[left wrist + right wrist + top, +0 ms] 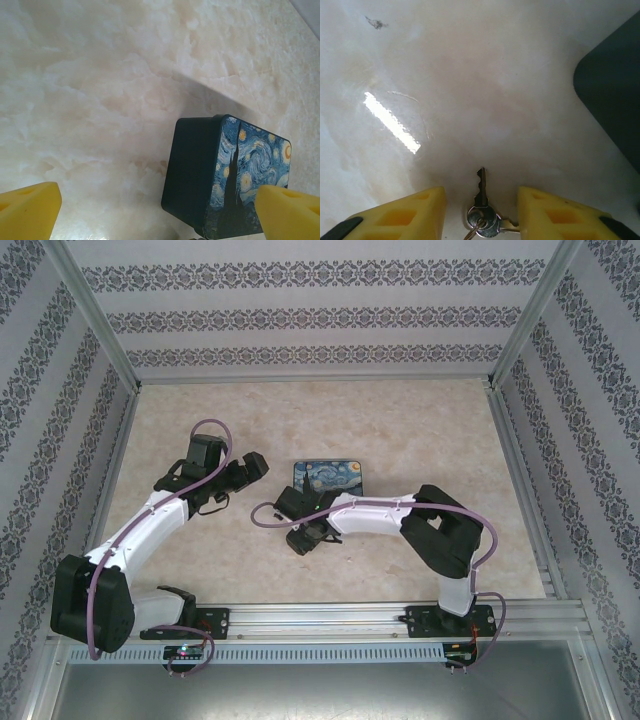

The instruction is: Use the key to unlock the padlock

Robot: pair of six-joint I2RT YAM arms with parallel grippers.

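A small silver key (481,187) lies flat on the marble table, blade pointing away, joined by a ring (472,232) to a second key. My right gripper (480,194) is down at the table with its yellow fingers on either side of the key, open, with a gap on each side. In the top view the right gripper (300,532) sits just in front of the painted tin box (330,476). My left gripper (155,192) hangs wide open with nothing between its fingers, left of the box (200,170). The padlock is out of view.
The dark tin box (615,95) with a starry-night lid stands at the middle of the table, close behind the right gripper. Patterned walls enclose the table on three sides. Open marble surface lies to the left and far side.
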